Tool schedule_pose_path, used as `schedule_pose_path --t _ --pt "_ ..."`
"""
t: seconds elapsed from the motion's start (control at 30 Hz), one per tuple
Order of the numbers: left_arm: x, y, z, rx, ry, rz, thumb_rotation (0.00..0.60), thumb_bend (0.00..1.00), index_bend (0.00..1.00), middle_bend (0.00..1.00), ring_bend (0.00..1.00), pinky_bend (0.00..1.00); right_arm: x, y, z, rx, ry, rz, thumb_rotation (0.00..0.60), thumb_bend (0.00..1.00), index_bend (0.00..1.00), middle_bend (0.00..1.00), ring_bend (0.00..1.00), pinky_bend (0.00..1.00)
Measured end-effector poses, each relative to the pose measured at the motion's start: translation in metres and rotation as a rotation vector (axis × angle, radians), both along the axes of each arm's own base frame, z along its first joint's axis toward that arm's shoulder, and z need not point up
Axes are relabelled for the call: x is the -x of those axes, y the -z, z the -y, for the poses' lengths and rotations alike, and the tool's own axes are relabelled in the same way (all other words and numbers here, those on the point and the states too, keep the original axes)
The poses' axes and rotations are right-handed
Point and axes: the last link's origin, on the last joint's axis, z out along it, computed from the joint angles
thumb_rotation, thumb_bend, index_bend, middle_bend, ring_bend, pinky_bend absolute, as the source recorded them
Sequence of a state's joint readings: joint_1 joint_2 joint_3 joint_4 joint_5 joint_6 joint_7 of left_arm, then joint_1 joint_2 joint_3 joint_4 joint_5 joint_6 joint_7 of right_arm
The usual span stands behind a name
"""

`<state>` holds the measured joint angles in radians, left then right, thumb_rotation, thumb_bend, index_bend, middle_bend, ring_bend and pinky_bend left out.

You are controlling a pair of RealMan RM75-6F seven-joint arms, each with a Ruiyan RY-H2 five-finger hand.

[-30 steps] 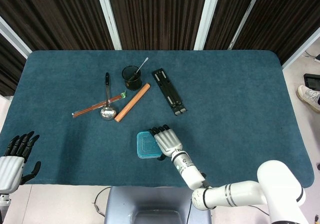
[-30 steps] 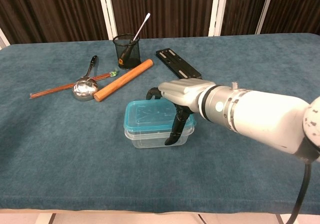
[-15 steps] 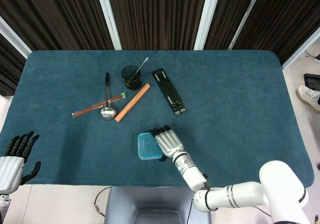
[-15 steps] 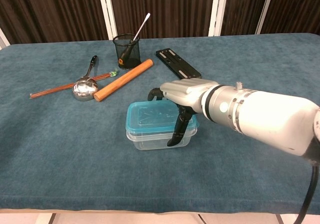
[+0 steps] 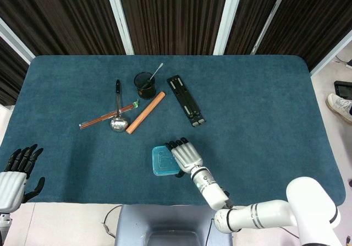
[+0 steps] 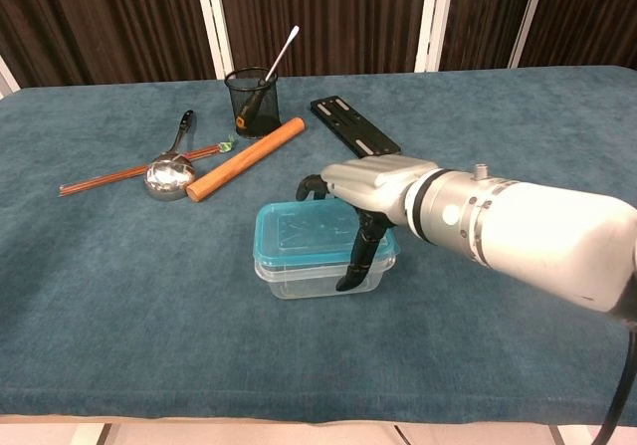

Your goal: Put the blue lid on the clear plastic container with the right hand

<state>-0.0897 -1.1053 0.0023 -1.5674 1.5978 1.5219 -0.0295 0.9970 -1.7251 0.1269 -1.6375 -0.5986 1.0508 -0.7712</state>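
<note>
Blue lid [image 6: 311, 228] on top of clear plastic container [image 6: 304, 279], at near-centre of teal table [image 6: 119, 306]. Lid seated flat as far as visible; full snap-down not discernible. Right hand [image 6: 370, 188] over right side of lid, palm down, fingers curling over far edge, thumb [image 6: 358, 256] dark and hanging down near-right side of lid and container, touching both. Grip closed around lid's right end.

Chest view: container's clear wall visible beneath lid, thumb against it, white forearm entering from right. Head view: only lid's top [image 5: 162, 160] visible, container hidden underneath; hand's [image 5: 185, 155] back covers lid's right edge, thumb's tip visible.

Farther back and left: wooden rolling pin [image 6: 245, 157] lying diagonally; just left of it a metal ladle [image 6: 169, 175] with black handle, bowl near, crossed over thin reddish chopsticks [image 6: 129, 173]. Black mesh cup [image 6: 251, 99] at far end of rolling pin, upright, white stick leaning out of it. Black folding stand [image 6: 353, 125] flat on table, right of cup, apart from it.

Left hand [image 5: 15, 175] only in head view, at near-left corner above table, fingers dark, apart and extended, holding nothing. Out of chest view entirely.
</note>
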Motion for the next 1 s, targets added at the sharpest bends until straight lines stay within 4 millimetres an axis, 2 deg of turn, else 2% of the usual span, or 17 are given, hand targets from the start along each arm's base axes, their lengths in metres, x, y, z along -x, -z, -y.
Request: schedule_pose_path --t 0.3,1.0 --pt "0.0001 0.0002 -0.0002 -0.001 -0.002 0.0 0.6 0.42 0.0 0.0 0.0 0.06 0.0028 -0.0028 0.0007 -0.004 0.001 0.01 0.6 0.22 0.53 0.43 0.35 0.24" --pt "0.0 0.0 -0.0005 0.0 -0.004 0.003 0.6 0.43 0.0 0.0 0.0 0.06 0.006 -0.009 0.0006 -0.014 -0.003 -0.003 0.6 0.22 0.18 0.21 0.19 0.2"
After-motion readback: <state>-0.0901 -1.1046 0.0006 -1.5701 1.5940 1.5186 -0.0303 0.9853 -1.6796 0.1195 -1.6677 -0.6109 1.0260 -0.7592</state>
